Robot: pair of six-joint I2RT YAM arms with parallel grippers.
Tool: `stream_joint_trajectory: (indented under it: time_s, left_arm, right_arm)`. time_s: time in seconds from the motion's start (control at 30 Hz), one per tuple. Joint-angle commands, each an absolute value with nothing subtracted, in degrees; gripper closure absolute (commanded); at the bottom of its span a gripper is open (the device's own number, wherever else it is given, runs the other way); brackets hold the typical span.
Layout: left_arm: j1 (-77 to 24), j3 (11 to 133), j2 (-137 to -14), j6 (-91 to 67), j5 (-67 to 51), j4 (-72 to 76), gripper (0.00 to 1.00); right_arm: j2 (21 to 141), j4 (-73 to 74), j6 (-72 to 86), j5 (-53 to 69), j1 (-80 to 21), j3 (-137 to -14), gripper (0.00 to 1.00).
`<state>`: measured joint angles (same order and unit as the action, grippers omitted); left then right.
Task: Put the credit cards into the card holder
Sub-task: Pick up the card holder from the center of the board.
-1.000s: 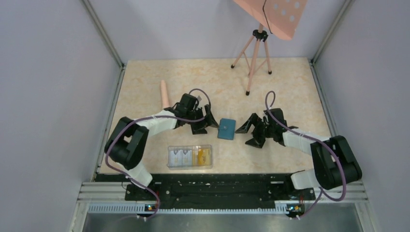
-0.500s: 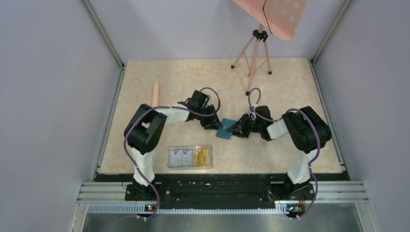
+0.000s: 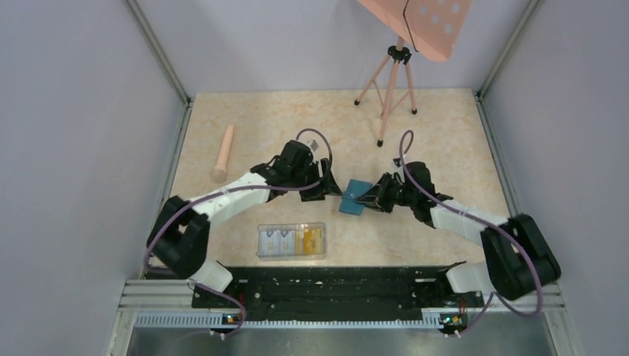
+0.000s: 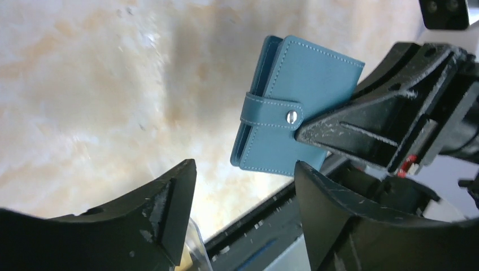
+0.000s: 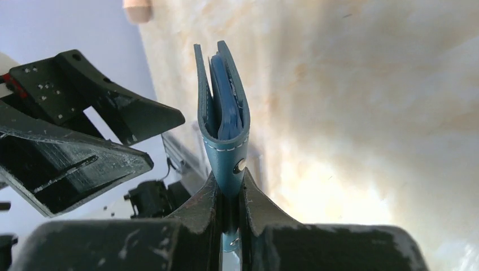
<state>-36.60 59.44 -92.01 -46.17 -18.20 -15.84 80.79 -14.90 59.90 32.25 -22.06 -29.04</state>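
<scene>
Nearest, in the lower middle of the top view, a clear rectangular plastic box (image 3: 291, 225) lies flat on the beige marbled table (image 3: 452, 133). It holds the credit cards: pale blue-white ones (image 3: 278, 239) in its left part and yellow-orange ones (image 3: 314, 238) in its right part.

Just beyond the box, at the middle of the frame, the two arms meet from left and right around the small teal-blue wallet-like card holder (image 3: 354, 199). The right gripper (image 5: 230, 182) has its jaws pressed together on the holder's snap-tab edge, pinching it. In the right wrist view the holder stands on edge, and lighter blue inner pockets show between its covers. In the left wrist view the strap is snapped over the front cover with its silver stud fastened. Whether the holder touches the table cannot be told.

The left gripper (image 4: 244, 179) is just beside the holder on its left. Its jaws are spread and nothing lies between them.

Farther back at the left, a pale pink cylindrical object (image 3: 222, 152) lies on the table, well apart from the arms. At the far edge stands a pink tripod (image 3: 391, 85), with a pink perforated panel (image 3: 430, 22) at the top of the frame.
</scene>
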Motion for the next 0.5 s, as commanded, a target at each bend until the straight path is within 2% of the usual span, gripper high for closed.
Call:
stream_joint_trajectory:
  time_s: [0.0, 0.27, 0.47]
  left_arm:
    - [-38.37, 53.27, -79.16, -46.00, -18.65, -15.56, 0.28]
    - [-39.80, 35.03, -62.86, -59.53, -35.75, 11.69, 0.15]
    - [-44.39, 33.27, -59.87, -60.91, -37.67, 15.54, 0.11]
  right_arm:
    - [65.97, -0.39, 54.07, 29.81, -24.58, -31.30, 1.00]
    - [38.90, 5.43, 59.75, 33.80, -24.86, -22.81, 1.00]
    - [26.32, 8.97, 64.92, 37.17, -24.95, -20.18, 1.00]
